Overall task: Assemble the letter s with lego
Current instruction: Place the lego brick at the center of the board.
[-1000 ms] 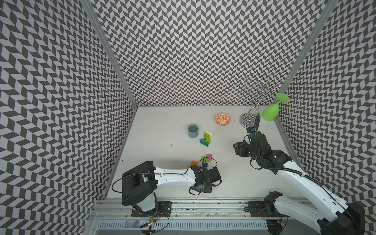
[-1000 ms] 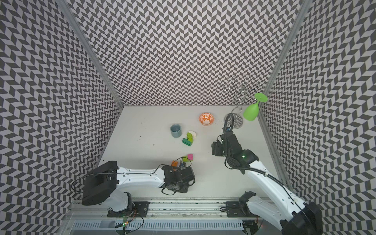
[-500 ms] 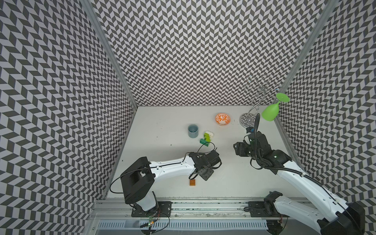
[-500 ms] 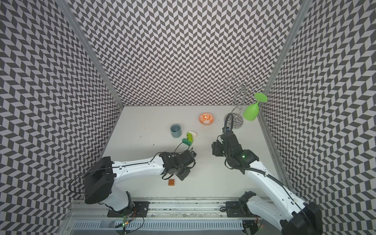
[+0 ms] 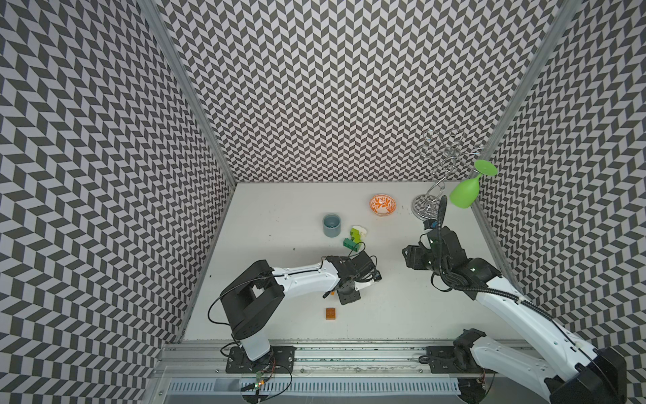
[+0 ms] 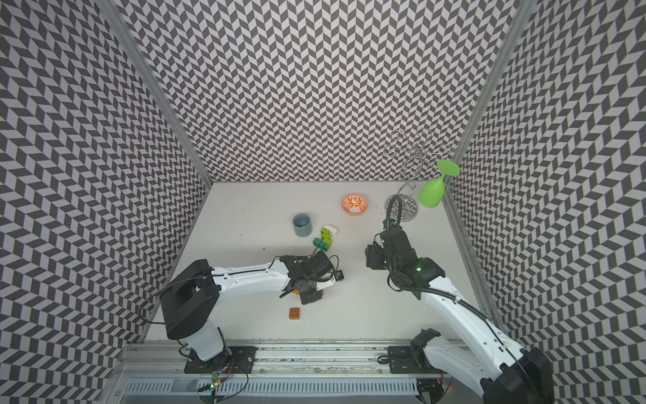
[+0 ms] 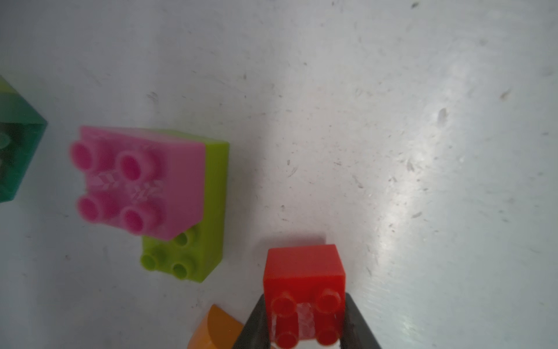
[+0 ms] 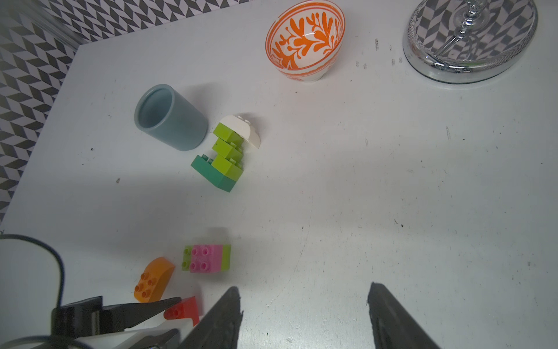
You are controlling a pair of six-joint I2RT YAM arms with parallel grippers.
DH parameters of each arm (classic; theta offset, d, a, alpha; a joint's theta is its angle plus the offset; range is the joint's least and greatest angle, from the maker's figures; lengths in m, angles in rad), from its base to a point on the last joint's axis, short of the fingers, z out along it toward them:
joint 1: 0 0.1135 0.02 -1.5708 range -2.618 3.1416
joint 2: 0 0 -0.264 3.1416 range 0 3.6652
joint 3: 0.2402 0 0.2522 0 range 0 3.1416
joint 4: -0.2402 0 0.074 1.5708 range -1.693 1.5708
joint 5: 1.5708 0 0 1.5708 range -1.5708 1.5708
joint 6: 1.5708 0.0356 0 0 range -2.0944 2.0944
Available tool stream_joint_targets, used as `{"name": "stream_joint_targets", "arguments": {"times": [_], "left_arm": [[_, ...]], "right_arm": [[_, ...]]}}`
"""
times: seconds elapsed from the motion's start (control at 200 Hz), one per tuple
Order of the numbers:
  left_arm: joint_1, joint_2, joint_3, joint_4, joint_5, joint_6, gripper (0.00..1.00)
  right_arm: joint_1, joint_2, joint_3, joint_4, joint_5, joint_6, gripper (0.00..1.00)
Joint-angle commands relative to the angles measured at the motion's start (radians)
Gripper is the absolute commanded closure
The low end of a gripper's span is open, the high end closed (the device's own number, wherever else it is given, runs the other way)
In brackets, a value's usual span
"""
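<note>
My left gripper [image 7: 305,317] is shut on a red brick [image 7: 305,281], held low over the white table; the right wrist view shows the same red brick [image 8: 182,311]. Beside it lie an orange curved brick [image 8: 154,279] and a pink brick [image 7: 136,181] stacked on a lime green brick [image 7: 196,256]. Farther back stands a stack [image 5: 354,238] of lime bricks on a dark green one with a white curved brick on top. A brown brick [image 5: 330,313] lies alone near the front edge. My right gripper [image 8: 303,288] is open and empty, right of the bricks.
A grey-blue cup [image 5: 331,225] stands just left of the green stack. An orange-patterned bowl [image 5: 383,204], a chrome glass rack [image 5: 424,208] and a hanging green wine glass [image 5: 465,192] are at the back right. Patterned walls close in three sides.
My left arm swung from the table's front toward the middle, now covering the pink brick from above. The brown brick has come into sight at the front. The right arm stayed still.
</note>
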Motion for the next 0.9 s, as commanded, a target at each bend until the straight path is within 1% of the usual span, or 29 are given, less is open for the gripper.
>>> {"name": "stream_joint_targets", "arguments": {"times": [0.0, 0.09, 0.235, 0.356, 0.481, 0.561, 0.636, 0.701, 0.761, 0.796, 0.846, 0.896], "left_arm": [[0.009, 0.03, 0.045, 0.024, 0.033, 0.086, 0.82], [0.013, 0.054, 0.053, 0.017, 0.024, 0.097, 0.78], [0.014, 0.05, 0.047, 0.018, 0.014, 0.102, 0.65], [0.014, 0.034, 0.042, 0.017, -0.012, 0.106, 0.56], [0.011, -0.002, 0.045, 0.017, -0.028, 0.106, 0.48], [0.003, -0.045, 0.049, 0.01, -0.05, 0.104, 0.46], [-0.001, -0.115, 0.069, -0.011, -0.086, 0.076, 0.46], [0.0, -0.221, 0.075, -0.004, -0.116, 0.042, 0.46], [0.006, -0.335, 0.063, 0.029, -0.149, -0.005, 0.46], [0.013, -0.404, 0.047, 0.06, -0.19, -0.045, 0.46], [0.033, -0.491, 0.018, 0.102, -0.241, -0.108, 0.45], [0.066, -0.577, -0.022, 0.139, -0.294, -0.183, 0.43]], "right_arm": [[-0.009, -0.014, -0.017, 0.047, -0.009, -0.017, 0.33], [-0.011, -0.014, -0.015, 0.047, -0.013, -0.018, 0.33], [-0.012, -0.019, -0.009, 0.041, -0.013, -0.018, 0.33], [-0.014, -0.018, -0.006, 0.04, -0.018, -0.013, 0.31], [-0.015, -0.01, 0.007, 0.032, -0.031, -0.01, 0.24], [-0.014, -0.004, 0.024, 0.02, -0.039, -0.005, 0.19], [-0.014, -0.001, 0.043, 0.011, -0.054, 0.009, 0.18], [-0.014, 0.001, 0.052, 0.013, -0.095, 0.017, 0.19], [-0.013, 0.002, 0.046, 0.026, -0.148, 0.078, 0.21], [-0.007, 0.008, 0.036, 0.039, -0.182, 0.123, 0.23], [0.027, 0.026, 0.02, 0.06, -0.206, 0.187, 0.24], [0.092, 0.057, 0.02, 0.064, -0.175, 0.249, 0.24]]}}
